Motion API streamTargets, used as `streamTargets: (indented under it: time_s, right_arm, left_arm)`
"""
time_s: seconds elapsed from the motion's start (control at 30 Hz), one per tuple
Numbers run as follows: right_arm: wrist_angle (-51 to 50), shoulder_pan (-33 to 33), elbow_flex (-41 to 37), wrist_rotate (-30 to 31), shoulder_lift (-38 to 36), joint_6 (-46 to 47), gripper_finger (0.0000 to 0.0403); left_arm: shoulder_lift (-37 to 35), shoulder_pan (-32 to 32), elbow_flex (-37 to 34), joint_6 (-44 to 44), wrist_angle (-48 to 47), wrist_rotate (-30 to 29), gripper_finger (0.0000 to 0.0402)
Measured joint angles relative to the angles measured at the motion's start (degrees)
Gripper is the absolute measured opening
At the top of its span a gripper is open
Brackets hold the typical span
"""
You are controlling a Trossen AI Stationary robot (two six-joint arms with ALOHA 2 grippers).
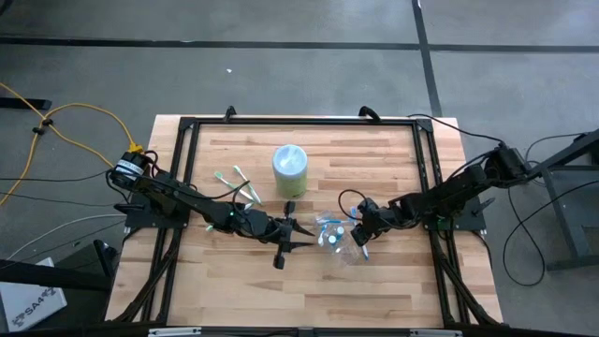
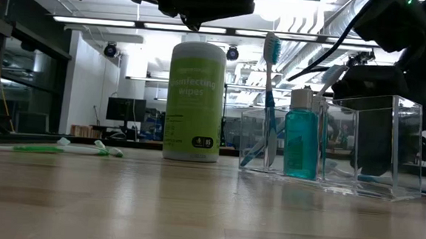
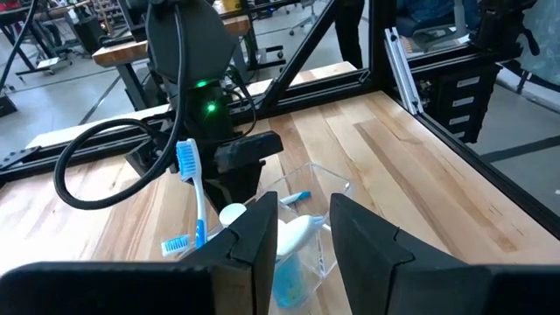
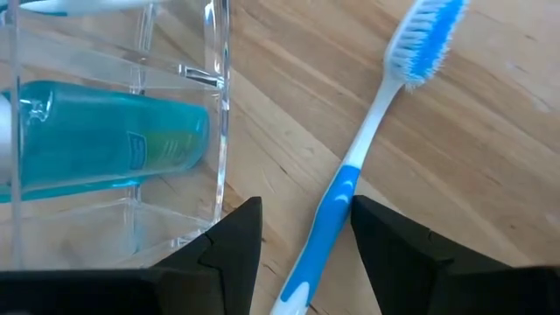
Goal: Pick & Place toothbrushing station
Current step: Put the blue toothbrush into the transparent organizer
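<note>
The clear plastic container [image 2: 345, 142] stands on the table right of centre, and also shows in the high view [image 1: 339, 241]. A blue-white toothbrush [image 2: 269, 93] stands upright in it beside a teal bottle [image 2: 301, 140]. A second blue-white toothbrush [image 4: 359, 166] lies flat on the table next to the container. My right gripper [image 4: 306, 236] points down over this toothbrush, open, with one finger on each side of the handle. My left gripper [image 1: 304, 234] is open and empty, just left of the container. Green-white toothbrushes [image 1: 239, 183] lie at the far left.
A green wipes canister [image 1: 290, 168] stands upright at the table's far middle, behind my left gripper. A black frame [image 1: 299, 122] runs around the tabletop. Bare wood lies along the near edge [image 1: 299, 300].
</note>
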Motion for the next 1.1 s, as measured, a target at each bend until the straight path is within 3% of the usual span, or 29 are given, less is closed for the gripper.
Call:
streamTargets:
  time_s: [0.3,0.83,1.1]
  right_arm:
    - [-3.14,-0.15,0.04,1.20,0.02,1.07,0.0170]
    - [-4.55,-0.15,-0.09,1.95,0.11,1.11,0.0053]
    - [-4.59,-0.15,-0.09,2.00,0.11,1.16,0.0042]
  left_arm:
    - [0.00,0.00,-0.02,0.01,0.02,0.00,0.0103]
    - [0.00,0.00,-0.02,0.01,0.04,0.00,0.0103]
    - [0.00,0.00,-0.02,0.01,0.02,0.00,0.0103]
